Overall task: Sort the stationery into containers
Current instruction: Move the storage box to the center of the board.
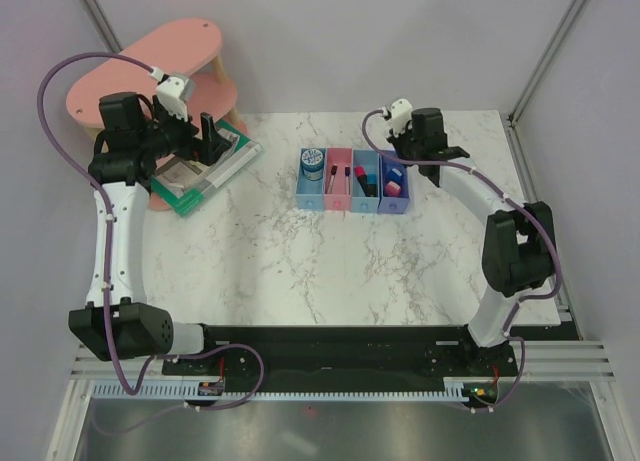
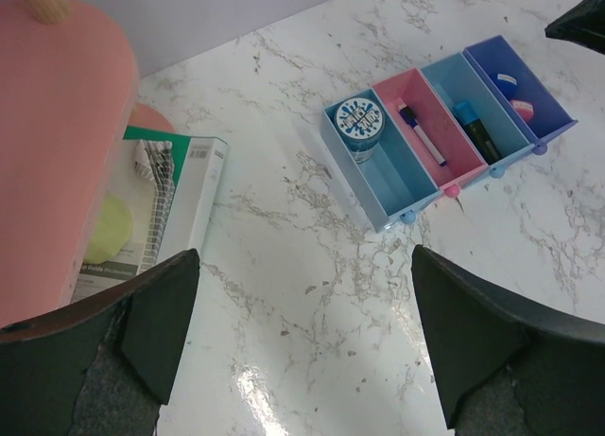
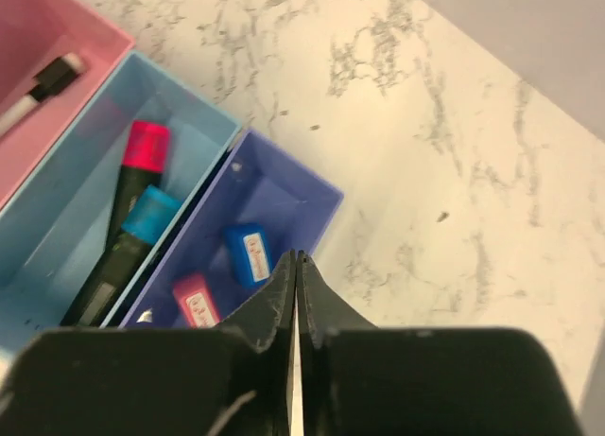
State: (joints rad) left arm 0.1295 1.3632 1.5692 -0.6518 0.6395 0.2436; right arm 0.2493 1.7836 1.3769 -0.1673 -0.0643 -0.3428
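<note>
The four joined bins stand mid-table. The teal-blue pot is in the light blue bin. The thin black pen lies in the pink bin. The pink-capped marker and the blue-capped marker lie in the blue bin. The blue eraser and pink eraser lie in the violet-blue bin. My right gripper is shut and empty, just above that bin's right side. My left gripper is open and empty, high above the green-edged book left of the bins.
A green-edged book lies at the back left, partly under the pink oval tiered shelf, below my left arm. The table's right edge is close to my right arm.
</note>
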